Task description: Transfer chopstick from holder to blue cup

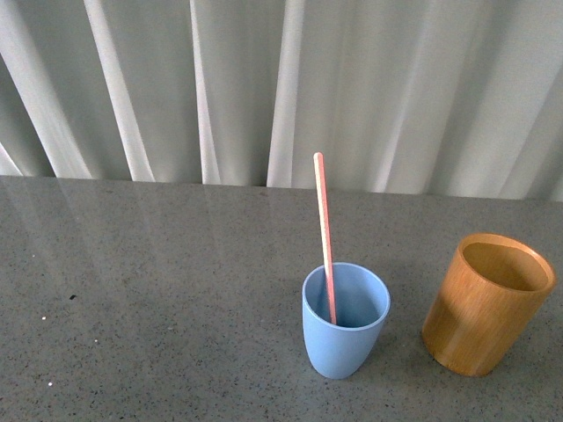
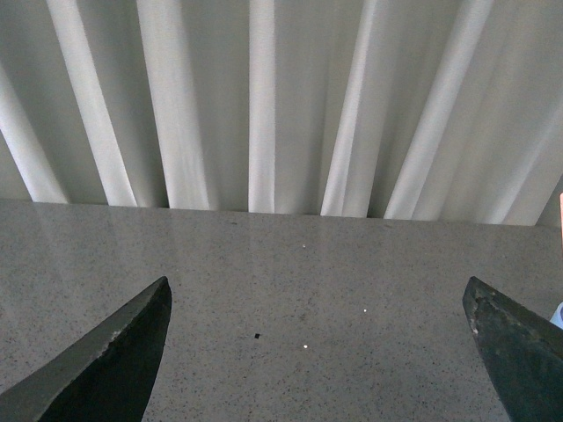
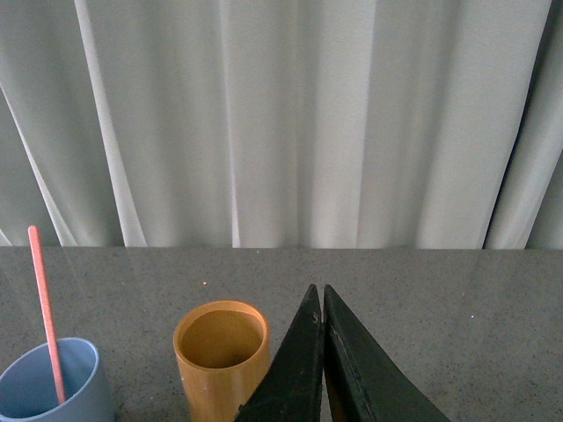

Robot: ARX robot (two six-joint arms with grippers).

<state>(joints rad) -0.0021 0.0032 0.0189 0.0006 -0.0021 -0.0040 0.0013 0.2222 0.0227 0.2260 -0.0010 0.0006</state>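
The pink-red chopstick (image 1: 325, 236) stands in the light blue cup (image 1: 345, 322), leaning against its far rim and rising well above it. The orange-brown wooden holder (image 1: 486, 302) stands empty to the right of the cup. In the right wrist view the chopstick (image 3: 44, 308) stands in the blue cup (image 3: 53, 385), with the holder (image 3: 220, 356) next to it. My right gripper (image 3: 318, 290) is shut and empty, close beside the holder. My left gripper (image 2: 317, 294) is open and empty over bare table. Neither arm shows in the front view.
A grey speckled table (image 1: 158, 299) carries both containers near its front right. White pleated curtains (image 1: 281, 88) hang along the table's far edge. A sliver of the blue cup (image 2: 558, 314) shows at the edge of the left wrist view.
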